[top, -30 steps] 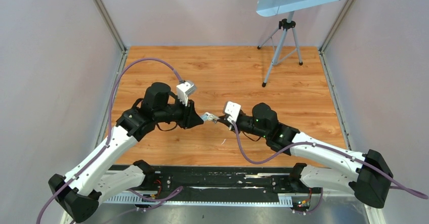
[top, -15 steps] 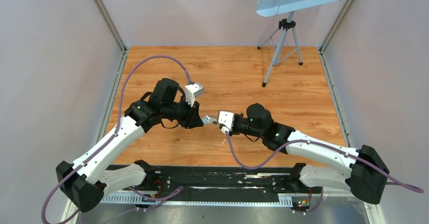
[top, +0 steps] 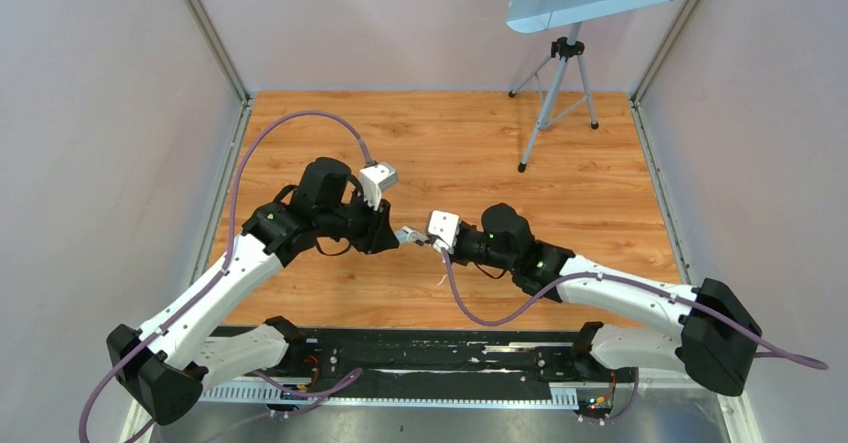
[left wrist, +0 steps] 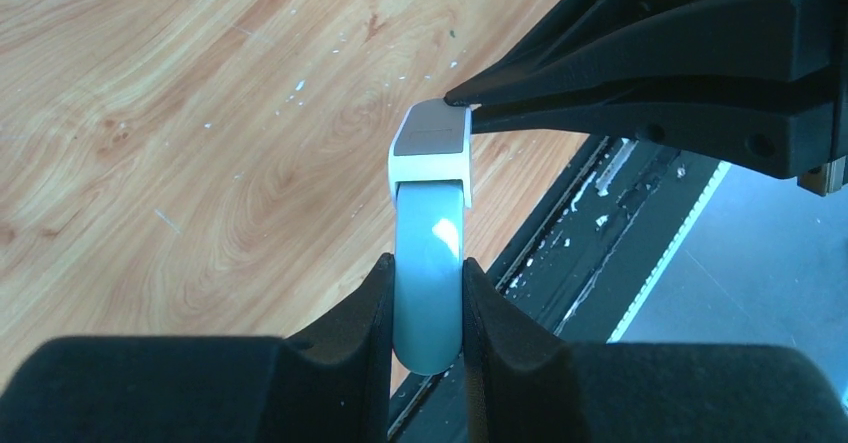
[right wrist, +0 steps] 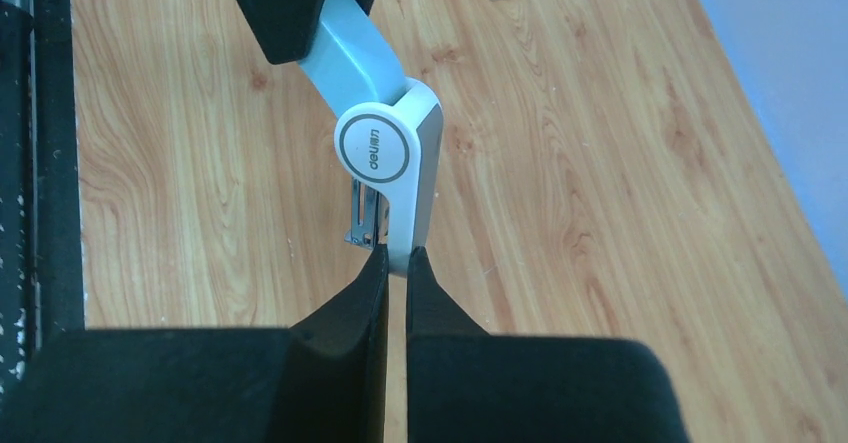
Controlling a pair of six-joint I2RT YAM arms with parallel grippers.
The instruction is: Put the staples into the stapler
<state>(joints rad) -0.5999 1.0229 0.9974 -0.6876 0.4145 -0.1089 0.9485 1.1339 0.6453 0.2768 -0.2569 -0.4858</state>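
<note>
The left pincer (left wrist: 428, 268) is clamped on the blue-grey body of the stapler (right wrist: 385, 153), which hangs above the bench (top: 600, 173) between the two arms with its long axis pointing straight at the other arm. The right pincer (right wrist: 396, 258) is closed on the white end by the metal channel, so I'd guess that arm works it open. Can spot the small white box of staples on the bench.

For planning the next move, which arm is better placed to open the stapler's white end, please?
Probably the right: the right gripper holds the white end of the stapler, while the left gripper is occupied clamping its blue body.
</note>
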